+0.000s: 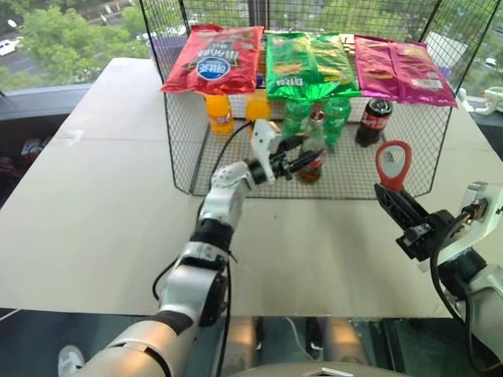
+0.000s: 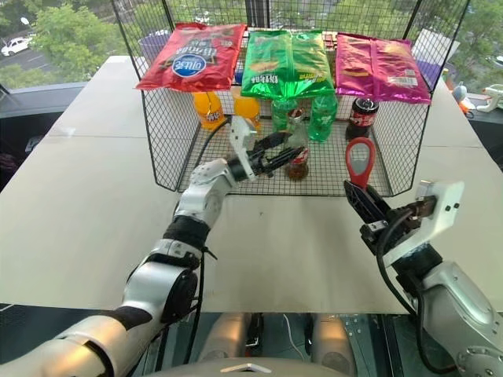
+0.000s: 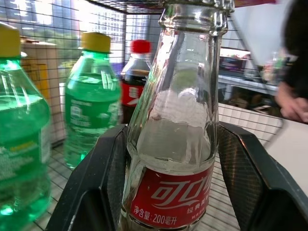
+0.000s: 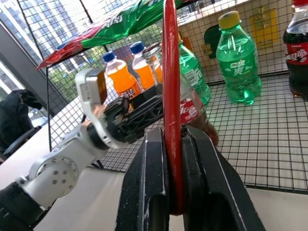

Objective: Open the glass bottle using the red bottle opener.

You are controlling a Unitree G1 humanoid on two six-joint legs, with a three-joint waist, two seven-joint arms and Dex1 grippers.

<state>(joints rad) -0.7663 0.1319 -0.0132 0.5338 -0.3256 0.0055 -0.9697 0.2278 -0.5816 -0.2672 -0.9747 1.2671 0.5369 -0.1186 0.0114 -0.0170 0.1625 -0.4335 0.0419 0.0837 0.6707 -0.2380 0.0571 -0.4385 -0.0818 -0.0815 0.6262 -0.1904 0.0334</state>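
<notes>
Glass bottle [image 1: 313, 153] stands inside wire cage [image 1: 196, 149] at far side of table [image 1: 94, 204]. We clamp left gripper [image 1: 302, 161] fingers on its body: heavy, slippery, fragile. Right gripper [image 2: 363, 203] fingers pinch red bottle opener [image 2: 360, 161] by handle; stiff, light.

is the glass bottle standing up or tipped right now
Standing up. The glass bottle stands straight in the left tool, like the upright green bottle behind it.

left arm: stretched toward 12 o'clock, left gripper [image 1: 302, 161] level, fingers [image 3: 103, 168] clamped either side of the glass bottle [image 3: 175, 144] | right arm: bent at 4 o'clock, right gripper [image 2: 355, 194] pinching the red bottle opener [image 2: 360, 161] upright
</notes>
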